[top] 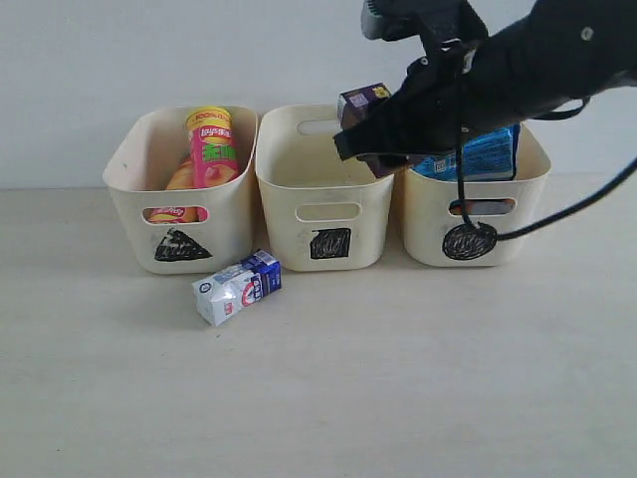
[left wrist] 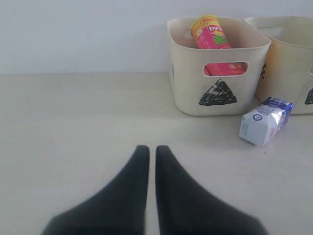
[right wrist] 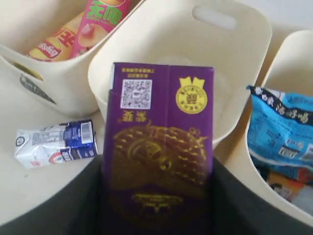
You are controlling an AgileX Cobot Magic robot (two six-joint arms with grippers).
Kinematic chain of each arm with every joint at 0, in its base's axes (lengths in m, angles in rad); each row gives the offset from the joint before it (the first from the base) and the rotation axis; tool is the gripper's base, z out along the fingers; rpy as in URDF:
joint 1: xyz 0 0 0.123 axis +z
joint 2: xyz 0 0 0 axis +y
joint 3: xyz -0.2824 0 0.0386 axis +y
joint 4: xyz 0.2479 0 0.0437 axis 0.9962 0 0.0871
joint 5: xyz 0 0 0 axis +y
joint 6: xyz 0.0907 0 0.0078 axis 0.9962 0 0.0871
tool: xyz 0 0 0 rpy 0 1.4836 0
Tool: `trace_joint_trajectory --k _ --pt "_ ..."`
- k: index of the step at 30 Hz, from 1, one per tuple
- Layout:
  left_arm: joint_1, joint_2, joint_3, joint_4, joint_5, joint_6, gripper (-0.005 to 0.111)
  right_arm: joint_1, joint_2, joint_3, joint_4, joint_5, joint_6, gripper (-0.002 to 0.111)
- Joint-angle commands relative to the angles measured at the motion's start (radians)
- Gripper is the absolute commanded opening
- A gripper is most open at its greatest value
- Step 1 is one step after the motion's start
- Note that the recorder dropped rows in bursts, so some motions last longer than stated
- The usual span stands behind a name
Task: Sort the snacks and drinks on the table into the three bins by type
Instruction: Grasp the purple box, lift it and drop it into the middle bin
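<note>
- Right gripper (top: pixel 398 127) is clamped on the dark purple carton (right wrist: pixel 159 147) and holds it in the air over the square bin (top: pixel 299 214), toward the side that meets the circle bin (top: pixel 428 224).
- Main risk: if I release here, the carton may clip the shared rims and tip into the circle bin, landing on the blue bag (top: pixel 483 154) and orange bag (right wrist: pixel 286 182). That is the wrong type for that bin.
- The square bin looks empty, so a high drop lets the carton bounce. I want it lower and centred before the gripper lets go.
- The black cable (top: pixel 461 189) hangs in front of the circle bin by its handle cutout. A sideways move could snag it and drag the bin.
- Left gripper (left wrist: pixel 152 161) has its fingers together with nothing between them, well above the bench (top: pixel 398 378).
- The white-and-blue carton (top: pixel 237 287) lies on its side just in front of the triangle bin (top: pixel 129 214). A sloppy approach could push it against that bin, which holds the pink Lay's can (top: pixel 214 149).
</note>
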Motion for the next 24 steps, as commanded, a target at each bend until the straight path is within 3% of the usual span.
trace_joint_trajectory --k 1,15,17,18,20,24 --pt "0.002 -0.004 0.003 0.0 0.001 -0.006 0.004 0.002 0.105 -0.146 0.003 0.039 -0.003 0.0" --pt "0.002 -0.004 0.003 0.0 0.001 -0.006 0.004 -0.006 0.555 -0.64 0.003 0.048 0.017 0.002" --pt "0.002 -0.004 0.003 0.0 0.001 -0.006 0.004 -0.019 0.598 -0.678 0.003 0.054 0.044 0.014" --pt "0.002 -0.004 0.003 0.0 0.001 -0.006 0.004 -0.022 0.619 -0.693 0.003 0.056 0.051 0.029" --pt "0.002 -0.004 0.003 0.0 0.001 -0.006 0.004 -0.022 0.63 -0.697 -0.003 0.051 0.051 0.043" --pt "0.002 -0.004 0.003 0.0 0.001 -0.006 0.004 -0.022 0.64 -0.697 -0.005 0.035 0.049 0.066"
